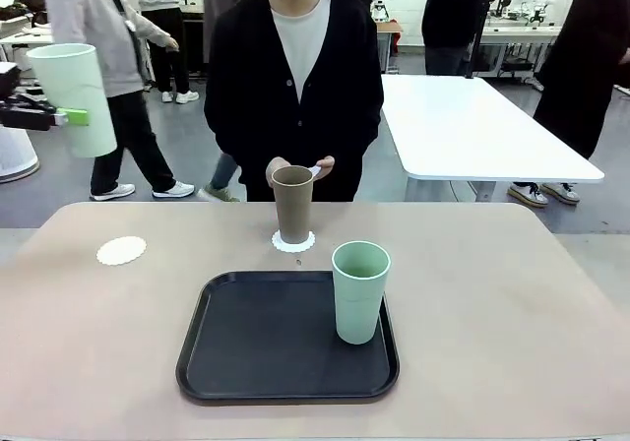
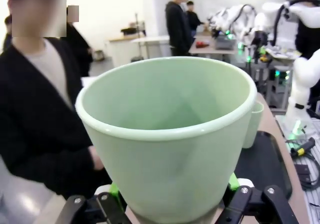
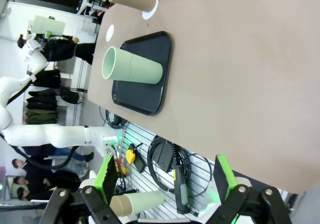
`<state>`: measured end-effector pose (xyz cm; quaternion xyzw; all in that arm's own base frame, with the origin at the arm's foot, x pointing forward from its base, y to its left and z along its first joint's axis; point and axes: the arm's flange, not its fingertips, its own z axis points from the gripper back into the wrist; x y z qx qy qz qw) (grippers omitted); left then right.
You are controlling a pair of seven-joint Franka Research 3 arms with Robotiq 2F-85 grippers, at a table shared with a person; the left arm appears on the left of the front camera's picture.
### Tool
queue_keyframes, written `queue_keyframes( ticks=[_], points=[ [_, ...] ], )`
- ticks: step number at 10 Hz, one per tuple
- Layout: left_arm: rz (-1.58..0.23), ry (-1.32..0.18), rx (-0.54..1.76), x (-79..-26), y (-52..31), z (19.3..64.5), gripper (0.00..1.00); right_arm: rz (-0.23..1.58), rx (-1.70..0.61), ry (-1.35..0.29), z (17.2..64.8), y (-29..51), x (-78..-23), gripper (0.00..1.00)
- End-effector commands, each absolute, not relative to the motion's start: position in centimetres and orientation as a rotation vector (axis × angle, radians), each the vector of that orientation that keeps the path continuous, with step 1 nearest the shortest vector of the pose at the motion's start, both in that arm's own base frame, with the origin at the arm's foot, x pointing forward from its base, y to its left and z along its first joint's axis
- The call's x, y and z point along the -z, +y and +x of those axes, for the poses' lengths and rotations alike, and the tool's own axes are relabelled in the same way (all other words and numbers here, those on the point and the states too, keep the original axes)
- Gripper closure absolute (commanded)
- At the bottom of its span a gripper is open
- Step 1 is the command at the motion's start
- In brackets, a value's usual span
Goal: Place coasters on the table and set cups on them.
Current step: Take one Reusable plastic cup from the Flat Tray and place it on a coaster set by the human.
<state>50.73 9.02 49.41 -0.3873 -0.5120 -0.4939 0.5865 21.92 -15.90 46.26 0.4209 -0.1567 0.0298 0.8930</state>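
My left gripper (image 1: 61, 117) hangs high at the far left, shut on a pale mint cup (image 1: 74, 96) held well above the table (image 1: 512, 303). The left wrist view looks straight into that cup (image 2: 170, 134), with the green pads (image 2: 114, 189) pressing its sides. A tan-brown cup (image 1: 292, 205) stands on a white coaster (image 1: 293, 241) in front of the person. A second coaster (image 1: 121, 251) lies bare at the table's left. Another mint cup (image 1: 359, 291) stands on the black tray (image 1: 285, 338). The person's hand holds a third coaster (image 1: 315, 170). My right gripper (image 3: 165, 176) is open off the table's edge.
A white rectangular table (image 1: 472, 126) stands behind at the right. People walk in the background. In the right wrist view, cables and a spare cup (image 3: 137, 201) sit below the table's edge (image 3: 210, 149). The beige surface right of the tray is bare.
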Motion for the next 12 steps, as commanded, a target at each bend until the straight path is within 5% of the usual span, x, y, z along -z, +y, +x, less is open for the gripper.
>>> queue_keyframes(
  ticks=[1,12],
  points=[
    [-0.905,-1.219,1.115,-48.5,10.7,51.4,0.15,0.898,-0.079,-0.342,22.0,-15.9,-46.3,0.00],
    [-0.866,-1.209,1.115,-44.6,12.3,53.1,0.15,0.898,-0.079,-0.342,22.0,-15.9,-46.3,0.00]
  ],
)
